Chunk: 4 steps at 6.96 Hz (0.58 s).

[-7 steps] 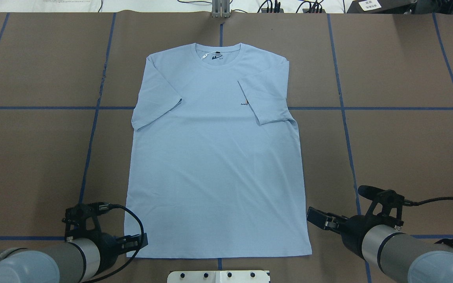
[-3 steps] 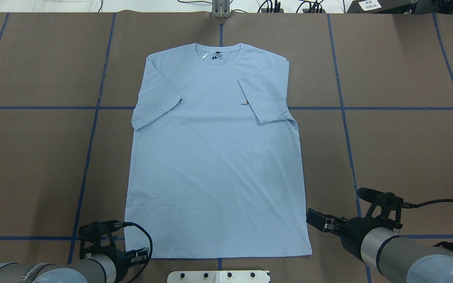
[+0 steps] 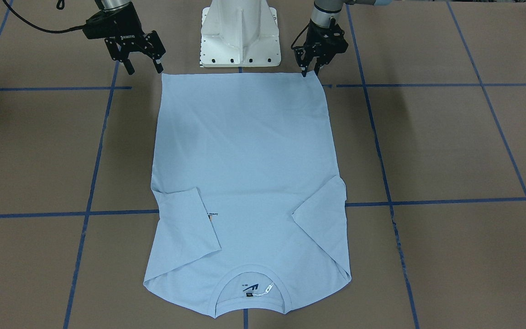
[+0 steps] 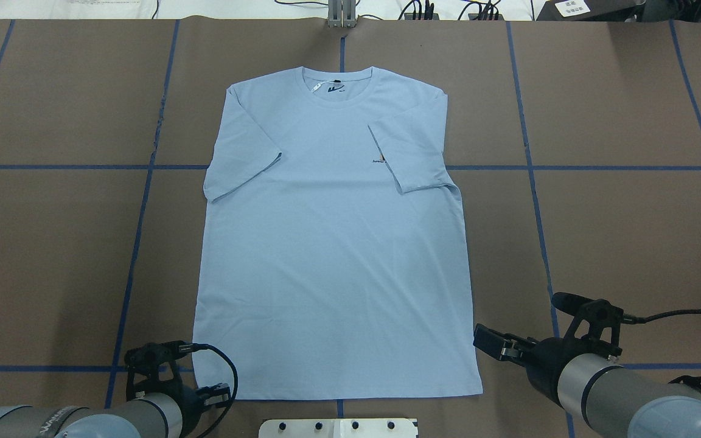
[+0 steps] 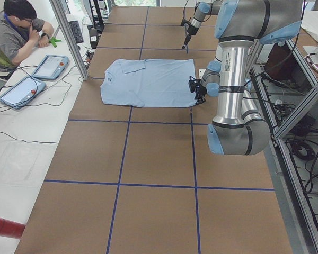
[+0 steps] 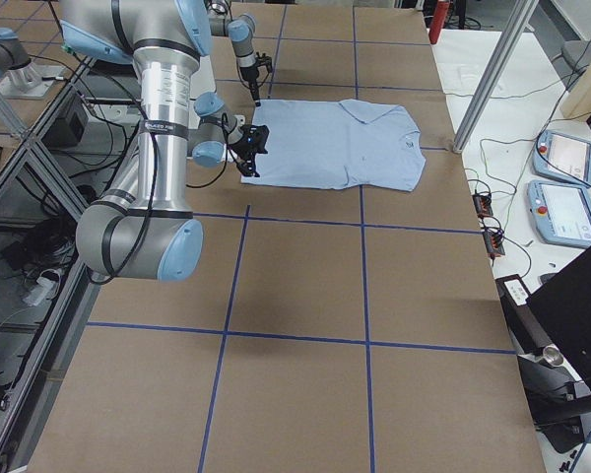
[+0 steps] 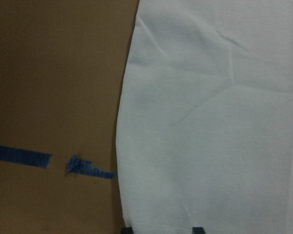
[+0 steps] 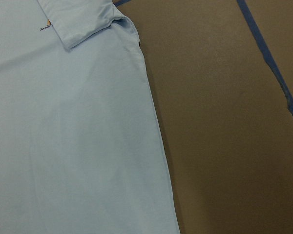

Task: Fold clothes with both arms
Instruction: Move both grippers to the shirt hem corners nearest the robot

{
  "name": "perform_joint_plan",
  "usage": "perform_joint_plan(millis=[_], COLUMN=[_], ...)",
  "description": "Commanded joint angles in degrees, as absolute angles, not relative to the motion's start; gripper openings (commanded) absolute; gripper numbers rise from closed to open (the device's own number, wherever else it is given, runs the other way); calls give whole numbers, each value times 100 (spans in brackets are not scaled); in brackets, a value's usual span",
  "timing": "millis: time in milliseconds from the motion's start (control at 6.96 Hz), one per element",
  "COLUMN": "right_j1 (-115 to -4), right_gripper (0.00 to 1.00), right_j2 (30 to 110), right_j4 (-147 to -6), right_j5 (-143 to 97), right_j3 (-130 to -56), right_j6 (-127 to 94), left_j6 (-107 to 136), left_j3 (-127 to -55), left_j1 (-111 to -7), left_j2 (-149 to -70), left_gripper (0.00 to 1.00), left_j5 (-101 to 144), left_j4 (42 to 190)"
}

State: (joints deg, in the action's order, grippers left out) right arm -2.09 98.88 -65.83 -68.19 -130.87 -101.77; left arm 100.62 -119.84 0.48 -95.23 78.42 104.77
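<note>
Left pincer (image 3: 310, 72) sits low at the near left hem corner of the T-shirt (image 4: 332, 255), jaws apart. Its wrist view shows the two tips straddling the hem edge, with nothing clamped yet. Right pincer (image 3: 144, 69) has its jaws apart too, and wider. It hovers over bare worktop (image 4: 618, 231) just beside the near right hem corner, touching no cloth that we can see.

T-shirt lies flat, front up, mid-worktop. Its long axis runs near to far, with the hem toward the pedestal base (image 3: 240, 32) and the collar (image 4: 338, 104) at the far end. Left sleeve (image 4: 241, 158) and right sleeve (image 4: 408, 155) are both turned in over the chest.

Key relation, as we judge it: the garment stretches away from both pincers toward the far side, and the hem runs left to right between them. Each arm has its own corner, and the left one is closer to a grip. The right pincer has the cloth to its left and needs a short move inward onto the corner. We expect a paired pinch on the hem, then a carry toward the collar. Uneven grips would likely skew the fold.
</note>
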Motion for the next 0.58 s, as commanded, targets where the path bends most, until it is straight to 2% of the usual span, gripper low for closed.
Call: perform_joint_plan(millis=[0, 144, 288, 431], right_j1=[-150, -54, 43, 148], right_gripper=[98, 96, 81, 71], right_j2=[9888, 9879, 9862, 9870], right_j4=[-6583, -6583, -6609, -6679], right_j5=[-6759, -6611, -6583, -6583], right_j3=[-13043, -12895, -12885, -12885], right_j6=[-10178, -10247, -10857, -11168], left_j6=[10055, 10055, 10055, 10055], left_j3=[-11988, -12006, -12041, -12119], left_j1=[35, 35, 18, 0], left_j2=[-9475, -9475, -9475, -9492], left_gripper=[20, 0, 0, 0], left_j5=[7849, 7840, 7831, 7831], left_j4=[10468, 10468, 10468, 10468])
